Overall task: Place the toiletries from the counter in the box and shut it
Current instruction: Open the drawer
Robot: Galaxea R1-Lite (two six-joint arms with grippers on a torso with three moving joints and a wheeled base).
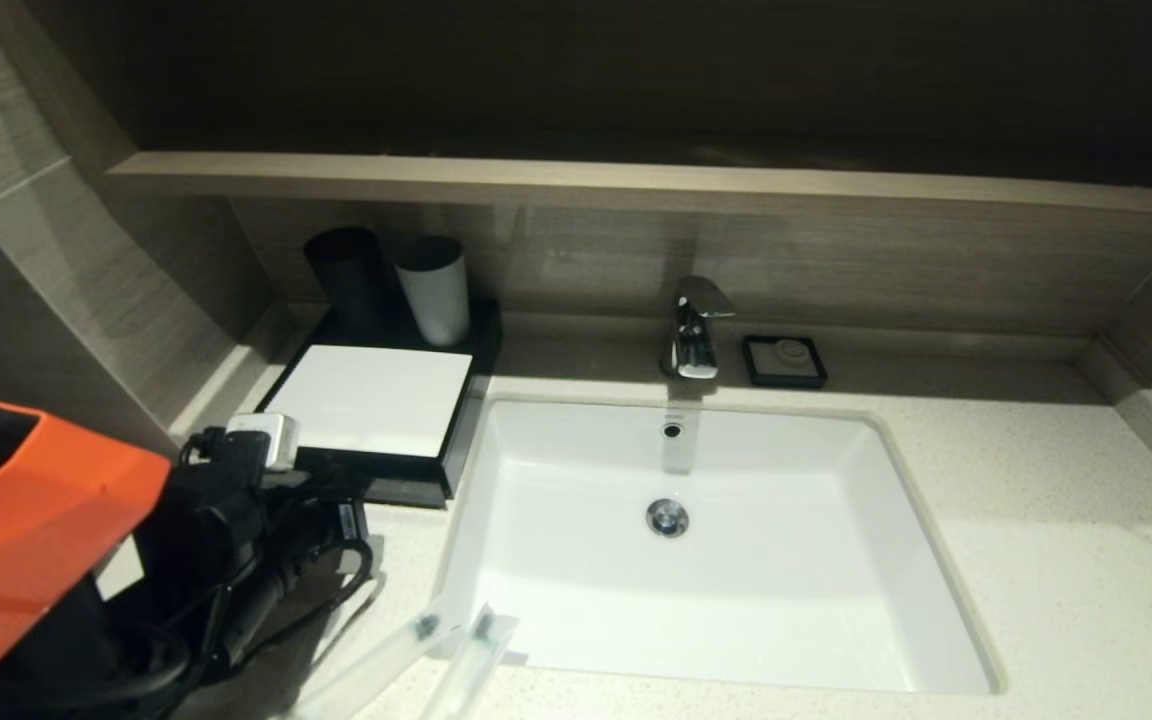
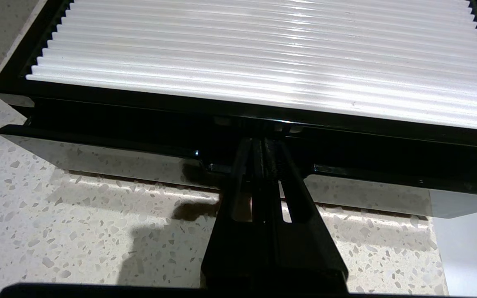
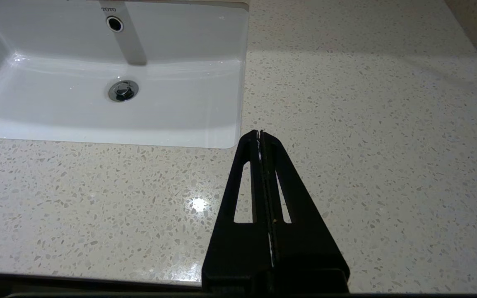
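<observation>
1. Speckled off-white stone forms the counter (image 1: 1066, 560), with a white basin (image 1: 736, 620) set into it and a chrome faucet (image 1: 696, 330) behind the basin.
2. The box (image 1: 368, 398), black with a ribbed white top panel (image 2: 263, 54), stands on the counter at the basin's left rear corner. Its drawer front (image 2: 110, 153) sits slightly out from the body.
3. The left gripper (image 2: 263, 142) has its fingers pressed together, tips at the middle of the drawer front's upper edge. They pinch no handle.
4. The right gripper (image 3: 260, 133) is closed on nothing and hangs above bare counter, just beside the basin's front right corner.
5. Two clear sachets (image 1: 436, 650) with dark ends lie side by side on the counter at the basin's front left corner, their far ends at the rim.
6. A black cup (image 1: 346, 272) and a white cup (image 1: 432, 288) stand upright behind the box. A black soap dish (image 1: 784, 360) sits right of the faucet.
</observation>
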